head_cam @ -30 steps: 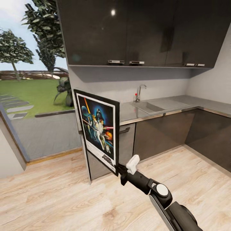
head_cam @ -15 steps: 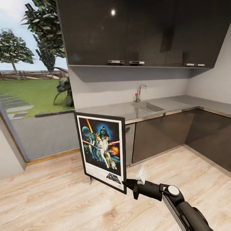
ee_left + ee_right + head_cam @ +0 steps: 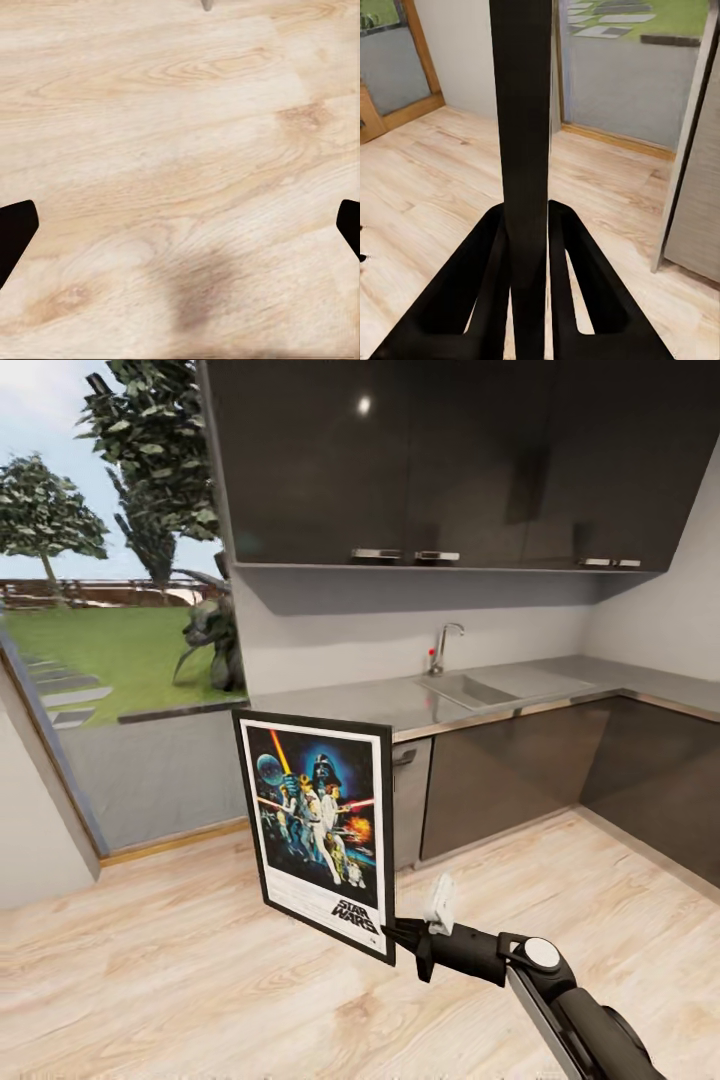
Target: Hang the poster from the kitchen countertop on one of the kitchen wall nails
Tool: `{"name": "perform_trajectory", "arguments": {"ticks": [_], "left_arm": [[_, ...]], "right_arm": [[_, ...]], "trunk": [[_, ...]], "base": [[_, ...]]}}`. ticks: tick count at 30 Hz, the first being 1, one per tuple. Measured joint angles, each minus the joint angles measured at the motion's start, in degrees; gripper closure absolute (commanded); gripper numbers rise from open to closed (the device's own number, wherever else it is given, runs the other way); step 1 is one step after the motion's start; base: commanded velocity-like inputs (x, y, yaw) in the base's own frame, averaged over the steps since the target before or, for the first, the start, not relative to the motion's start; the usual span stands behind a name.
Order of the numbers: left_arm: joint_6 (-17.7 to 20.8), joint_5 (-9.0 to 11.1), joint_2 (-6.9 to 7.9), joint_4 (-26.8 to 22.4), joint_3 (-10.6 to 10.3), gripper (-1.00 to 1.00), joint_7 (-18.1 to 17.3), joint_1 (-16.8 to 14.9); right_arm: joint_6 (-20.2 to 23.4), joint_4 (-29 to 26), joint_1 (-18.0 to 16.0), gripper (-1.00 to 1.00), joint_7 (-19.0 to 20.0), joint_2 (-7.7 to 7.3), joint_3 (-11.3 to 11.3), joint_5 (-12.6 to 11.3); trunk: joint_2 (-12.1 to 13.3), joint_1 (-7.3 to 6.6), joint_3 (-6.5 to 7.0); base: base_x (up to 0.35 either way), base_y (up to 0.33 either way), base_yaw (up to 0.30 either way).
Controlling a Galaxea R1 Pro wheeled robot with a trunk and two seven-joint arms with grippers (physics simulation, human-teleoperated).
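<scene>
In the lower middle of the head view, the right gripper (image 3: pixel 405 936), black with a white clip-like part above it, is clamped on the lower right corner of the poster (image 3: pixel 318 830), an upright rectangular Star Wars print with a black frame, a white inner border and colourful figures on dark blue. The poster hangs in the air, clear of the light wooden plank floor (image 3: pixel 200 980), its face turned toward the camera and its "STAR WARS" logo near the gripped corner. The black right arm (image 3: pixel 560 1000) runs from the gripper to the lower right corner of the frame.

Behind the poster, in the middle right of the head view, lies the long grey brushed-metal kitchen countertop (image 3: pixel 400 705), L-shaped, with an inset sink (image 3: pixel 470 688) and a chrome tap (image 3: pixel 445 645), on dark glossy base cabinets (image 3: pixel 500 770). Dark glossy wall cabinets (image 3: pixel 430 460) fill the upper part. At the left, a glass opening shows a green lawn (image 3: pixel 110 650) and trees (image 3: pixel 50 510).

In the right wrist view the two black fingers (image 3: pixel 480 292) press either side of the poster's black frame edge (image 3: pixel 523 150), which rises up the centre of that picture.

The left wrist view looks down on wooden floor (image 3: pixel 165 150); the dark fingertips (image 3: pixel 15 232) sit at opposite edges of the picture, jaws wide apart, holding nothing.
</scene>
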Motion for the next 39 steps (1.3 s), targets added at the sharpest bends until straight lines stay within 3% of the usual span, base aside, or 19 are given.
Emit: {"name": "perform_trajectory", "arguments": {"ticks": [8,19,39], "left_arm": [[0.0,0.0,0.02,0.0,0.0,-1.00,0.0,0.0],[0.1,0.0,-0.06,0.0,0.0,-1.00,0.1,0.0],[1.0,0.0,-0.05,-0.2,-0.5,-1.00,0.4,0.0]], "right_arm": [[-0.1,0.0,0.0,1.00,-0.1,0.21,0.0,0.1],[-0.2,-0.1,0.0,1.00,-0.2,0.37,0.1,0.1],[-0.3,-0.2,0.0,1.00,-0.9,0.37,-0.1,0.0]], "trunk": [[0.0,-0.02,0.00],[0.0,-0.02,0.00],[8.0,-4.41,3.59]], "base": [[-0.055,0.043,0.242],[-0.002,0.094,0.031],[0.000,0.001,0.000]]}}
